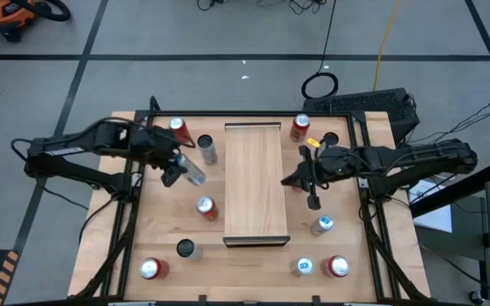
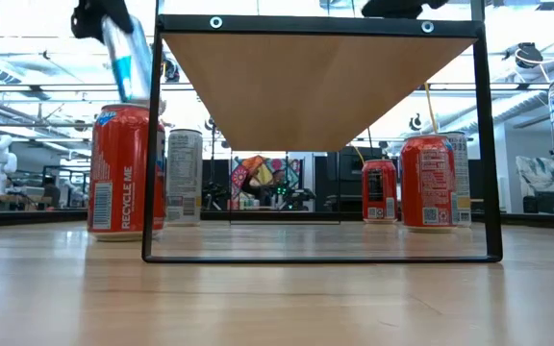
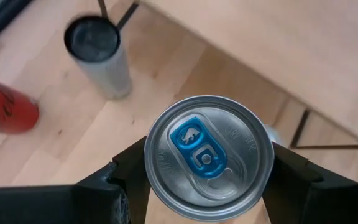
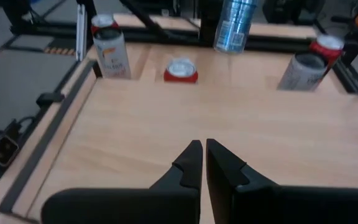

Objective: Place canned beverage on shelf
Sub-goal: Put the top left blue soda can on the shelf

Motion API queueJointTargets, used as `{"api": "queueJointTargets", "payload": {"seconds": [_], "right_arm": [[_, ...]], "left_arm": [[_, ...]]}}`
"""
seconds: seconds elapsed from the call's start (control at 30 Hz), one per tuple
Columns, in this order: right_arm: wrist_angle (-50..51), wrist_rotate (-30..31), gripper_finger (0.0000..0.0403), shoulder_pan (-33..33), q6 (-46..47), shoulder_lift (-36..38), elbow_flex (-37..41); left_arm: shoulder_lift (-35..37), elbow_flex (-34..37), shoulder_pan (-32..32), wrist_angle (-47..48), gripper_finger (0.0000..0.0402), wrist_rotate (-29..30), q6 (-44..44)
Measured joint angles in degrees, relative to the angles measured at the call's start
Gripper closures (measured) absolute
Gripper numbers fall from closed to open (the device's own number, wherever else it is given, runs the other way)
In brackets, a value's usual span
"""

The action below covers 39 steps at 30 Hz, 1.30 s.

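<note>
A slim silver-and-blue can (image 1: 192, 172), its blue tab showing on top (image 3: 210, 155), hangs in the air left of the shelf, with my left gripper (image 1: 177, 167) shut on it. In the low view the can (image 2: 123, 56) is high above the tabletop. The shelf (image 1: 253, 183) is a long pale-wood board on a black frame (image 2: 320, 258) in the table's middle. My right gripper (image 4: 204, 152) is shut and hovers over the shelf's right edge (image 1: 289, 178), touching nothing. My left gripper pinches the can's upper wall, just under the rim (image 3: 153, 165), between its two fingers (image 3: 294, 177), one on each side. The fingers slant down from the table's left. The can is lifted clear of the table and tilted.
Other cans stand on the tabletop around the shelf: a silver one (image 1: 207, 150) and a red one (image 1: 179, 128) at far left, a red one (image 1: 206, 207) near the shelf's left side, a red one (image 1: 300, 127) at far right, several along the near edge (image 1: 337, 267).
</note>
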<state>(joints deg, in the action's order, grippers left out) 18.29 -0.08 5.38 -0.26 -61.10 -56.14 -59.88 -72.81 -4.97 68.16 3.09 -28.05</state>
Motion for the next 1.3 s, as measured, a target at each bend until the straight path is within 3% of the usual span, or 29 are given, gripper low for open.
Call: {"api": "queueJointTargets", "payload": {"seconds": [0.4,0.73,0.87,1.0,1.3], "right_arm": [[-12.99,-0.19,0.0403,0.00,-1.16,-1.08,0.00],[-27.44,0.19,0.0390,-0.02,-1.89,-8.99,0.00],[-33.17,4.58,0.0349,-0.02,-2.81,-12.49,-0.19],[-33.51,10.77,0.0283,-0.04,-5.64,-15.20,-2.95],[-33.86,12.07,0.0137,-1.52,-6.70,-22.88,-8.96]], "left_arm": [[-0.15,-5.22,0.00,-2.80,0.0178,0.60,7.48],[-1.68,-5.29,0.00,-13.28,0.0178,0.62,19.63],[-2.52,-5.29,0.00,-16.29,0.0178,0.33,24.36],[-3.15,-5.29,0.00,-17.28,0.0178,0.28,27.27],[-6.01,-5.29,0.00,-22.70,0.0177,0.15,29.85]]}}
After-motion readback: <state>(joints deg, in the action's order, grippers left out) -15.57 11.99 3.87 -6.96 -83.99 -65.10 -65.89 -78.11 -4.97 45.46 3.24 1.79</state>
